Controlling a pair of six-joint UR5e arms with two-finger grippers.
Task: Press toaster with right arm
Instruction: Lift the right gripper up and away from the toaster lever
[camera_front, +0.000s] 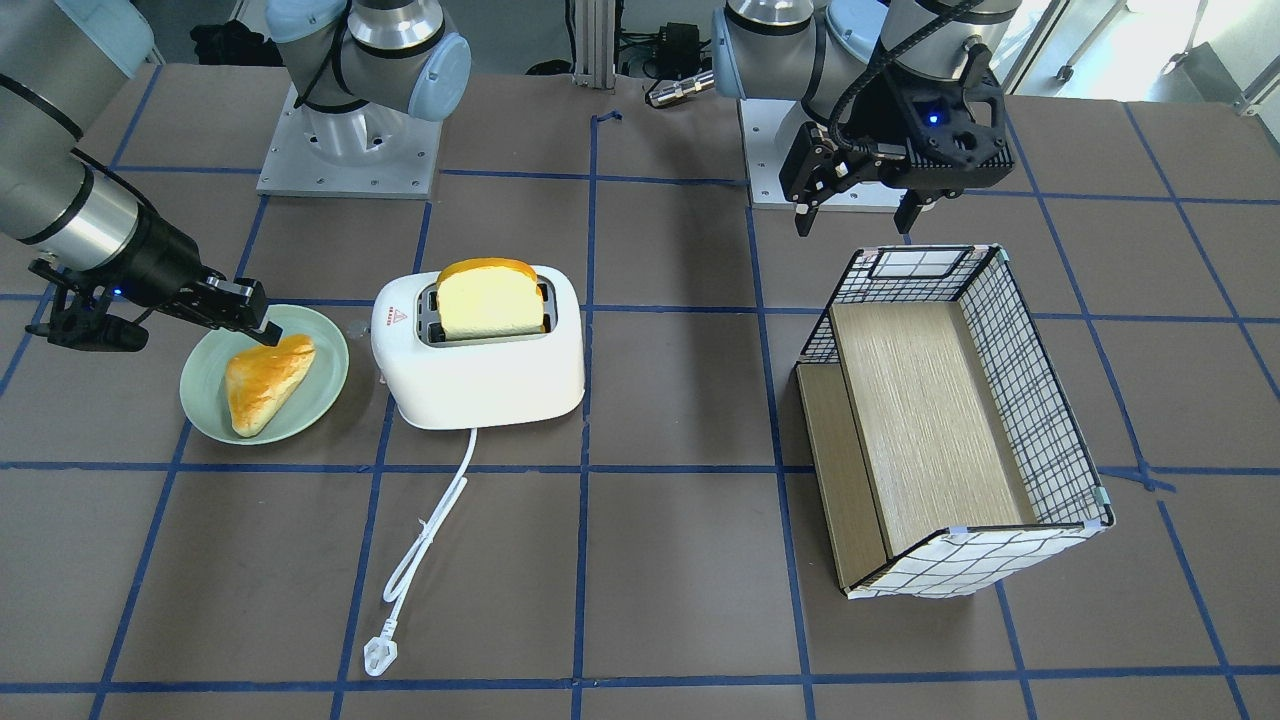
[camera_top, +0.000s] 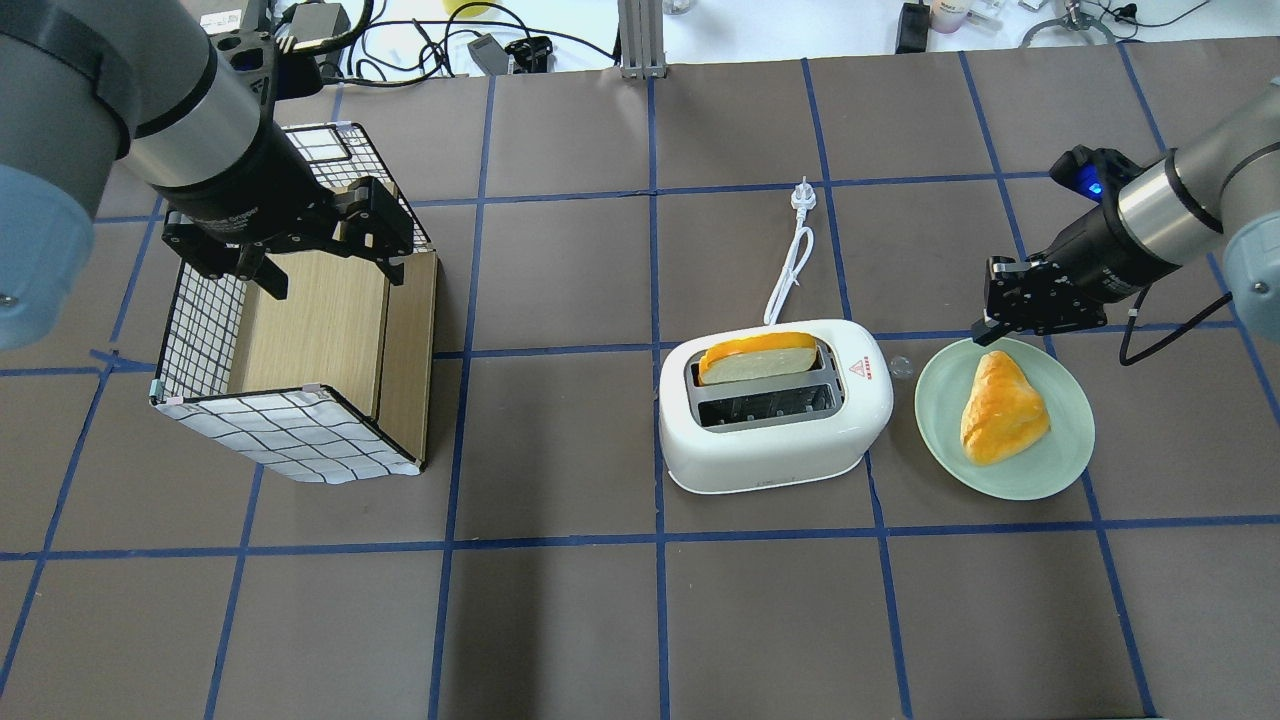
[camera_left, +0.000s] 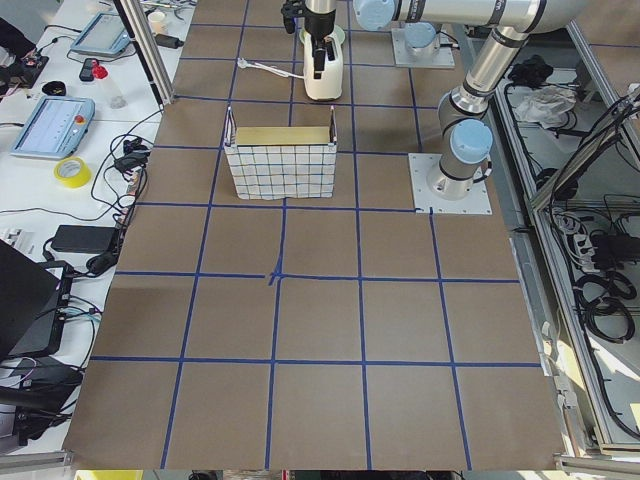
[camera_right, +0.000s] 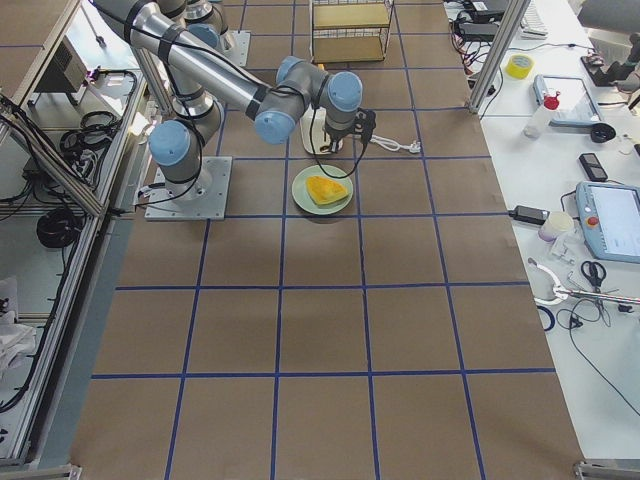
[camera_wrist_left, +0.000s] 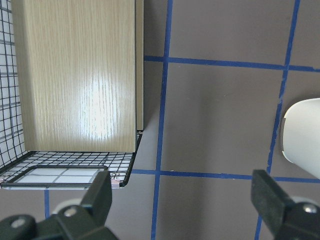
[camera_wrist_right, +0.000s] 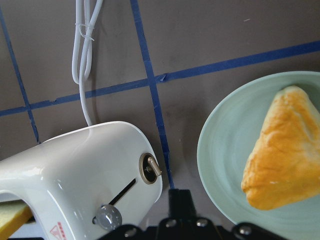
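Note:
The white toaster stands left of middle in the front-facing view, with a slice of bread upright in one slot. It also shows in the overhead view and the right wrist view. Its lever knob and a dial are on the end that faces the plate. My right gripper is shut and empty. It hovers over the plate's far rim, a short way from the toaster's lever end and not touching it. My left gripper is open and empty above the basket.
A green plate with a pastry lies beside the toaster, under my right gripper. The toaster's white cord and plug trail across the table. A wire basket with a wooden shelf lies on its side under my left gripper.

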